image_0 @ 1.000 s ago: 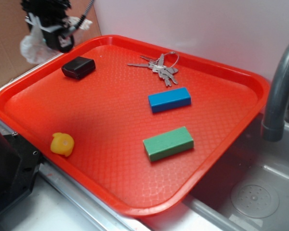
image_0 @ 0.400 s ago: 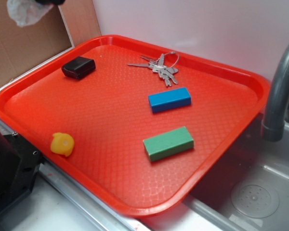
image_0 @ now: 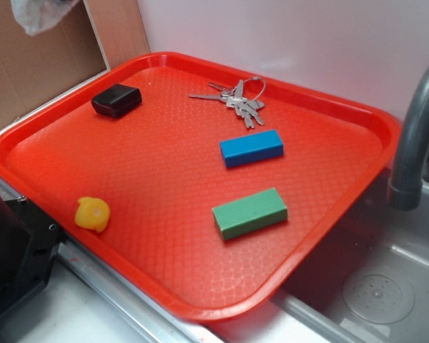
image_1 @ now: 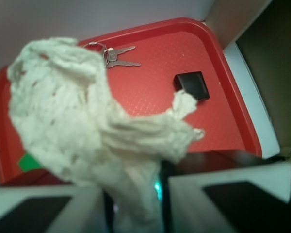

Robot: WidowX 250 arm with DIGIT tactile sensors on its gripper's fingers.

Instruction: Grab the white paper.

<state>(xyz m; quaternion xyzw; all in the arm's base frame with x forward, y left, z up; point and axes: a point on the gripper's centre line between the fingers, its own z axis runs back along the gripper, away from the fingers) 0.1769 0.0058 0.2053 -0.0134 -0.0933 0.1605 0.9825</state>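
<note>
Wrist view shows our gripper [image_1: 136,204] clenched on the white paper [image_1: 82,126], the wad pinched between the two fingers [image_1: 43,211] and billowing out ahead of the lens. We judge the grab itself done: in the exterior view the paper hangs at the top left corner, clear of the red tray [image_0: 28,153], where the keys [image_0: 236,96], black box [image_0: 117,99] and blue block [image_0: 251,147] lie. Little seems left beyond holding on.

Wrinkled white paper [image_1: 87,131]; textured plastic tray [image_0: 329,207]; metal keys [image_0: 236,96]
</note>
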